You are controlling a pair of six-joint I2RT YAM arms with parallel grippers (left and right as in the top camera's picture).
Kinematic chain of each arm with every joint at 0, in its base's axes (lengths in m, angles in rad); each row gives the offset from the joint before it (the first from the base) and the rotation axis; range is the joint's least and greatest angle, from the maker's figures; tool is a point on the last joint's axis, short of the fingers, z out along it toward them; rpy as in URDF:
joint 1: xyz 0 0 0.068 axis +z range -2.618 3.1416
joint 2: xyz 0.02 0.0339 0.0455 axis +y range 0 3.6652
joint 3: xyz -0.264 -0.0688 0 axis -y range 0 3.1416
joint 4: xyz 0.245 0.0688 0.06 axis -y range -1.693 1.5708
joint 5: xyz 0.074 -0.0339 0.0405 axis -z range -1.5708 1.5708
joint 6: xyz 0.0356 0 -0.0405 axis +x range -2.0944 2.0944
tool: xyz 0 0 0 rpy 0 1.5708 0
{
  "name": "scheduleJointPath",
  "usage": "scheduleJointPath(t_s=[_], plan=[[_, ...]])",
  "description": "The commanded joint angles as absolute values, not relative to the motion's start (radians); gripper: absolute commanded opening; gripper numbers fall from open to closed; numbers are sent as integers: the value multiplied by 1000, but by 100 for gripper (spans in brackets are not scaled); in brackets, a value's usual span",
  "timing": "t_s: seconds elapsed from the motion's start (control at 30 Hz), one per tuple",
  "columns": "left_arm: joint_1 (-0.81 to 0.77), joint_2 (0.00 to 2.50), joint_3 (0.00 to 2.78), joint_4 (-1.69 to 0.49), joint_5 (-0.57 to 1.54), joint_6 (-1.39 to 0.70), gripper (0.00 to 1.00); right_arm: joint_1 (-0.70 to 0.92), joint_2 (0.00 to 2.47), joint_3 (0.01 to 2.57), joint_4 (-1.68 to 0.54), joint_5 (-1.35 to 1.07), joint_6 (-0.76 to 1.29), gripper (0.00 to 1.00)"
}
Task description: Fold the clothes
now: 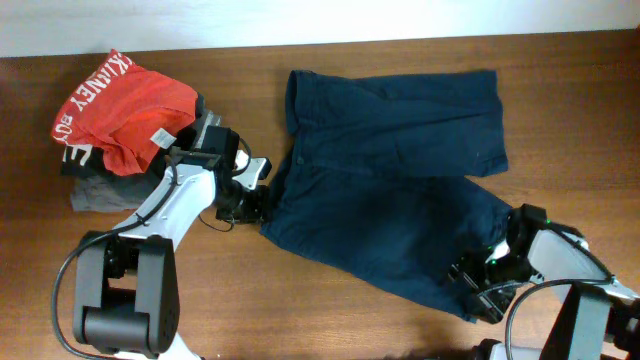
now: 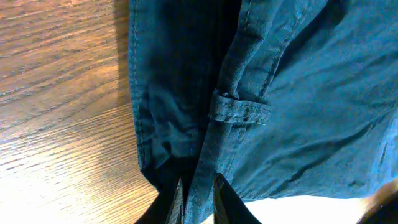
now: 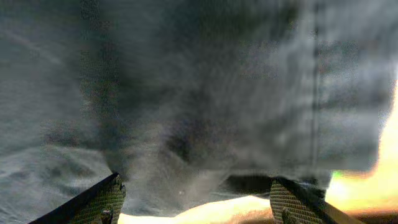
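Observation:
The clothes (image 1: 390, 170) are dark navy shorts lying spread on the wooden table (image 1: 300, 320), one leg pointing to the back right and the other to the front right. My left gripper (image 1: 255, 205) is at the waistband's left edge. In the left wrist view its narrow jaws (image 2: 198, 200) pinch a fold of the blue cloth (image 2: 298, 93) just below a belt loop (image 2: 239, 111). At the hem of the front leg, my right gripper (image 1: 478, 290) stands open. In the right wrist view its fingers (image 3: 196, 199) are wide apart, with the cloth's edge (image 3: 205, 93) just ahead of them.
A red garment with white lettering (image 1: 125, 105) lies on a grey folded garment (image 1: 100, 190) at the back left, close behind my left arm. Bare wood shows along the front and to the left of the shorts.

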State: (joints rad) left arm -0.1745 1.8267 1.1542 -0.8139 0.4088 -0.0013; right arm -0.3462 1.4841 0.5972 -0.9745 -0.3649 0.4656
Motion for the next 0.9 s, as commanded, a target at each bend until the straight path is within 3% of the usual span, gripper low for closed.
scheduleJointPath(t_s=[0.0,0.1,0.17,0.37,0.57,0.87], plan=[[-176,1799,1167,-812,423,-7,18,-345,1484,554,-934,-350,510,77],[-176,1799,1167,-812,423,-7,18,-348,1483,558,-916,-342,509,52],[-176,1799,1167,-811,423,-7,18,-348,1481,572,-917,-332,502,49],[-176,1799,1167,-811,423,-7,18,-348,1465,664,-961,-297,467,50],[-176,1799,1167,-816,423,-7,18,-347,1465,747,-1064,-288,462,63],[-176,1799,1167,-814,423,-7,18,-347,1446,741,-1206,-345,397,72]])
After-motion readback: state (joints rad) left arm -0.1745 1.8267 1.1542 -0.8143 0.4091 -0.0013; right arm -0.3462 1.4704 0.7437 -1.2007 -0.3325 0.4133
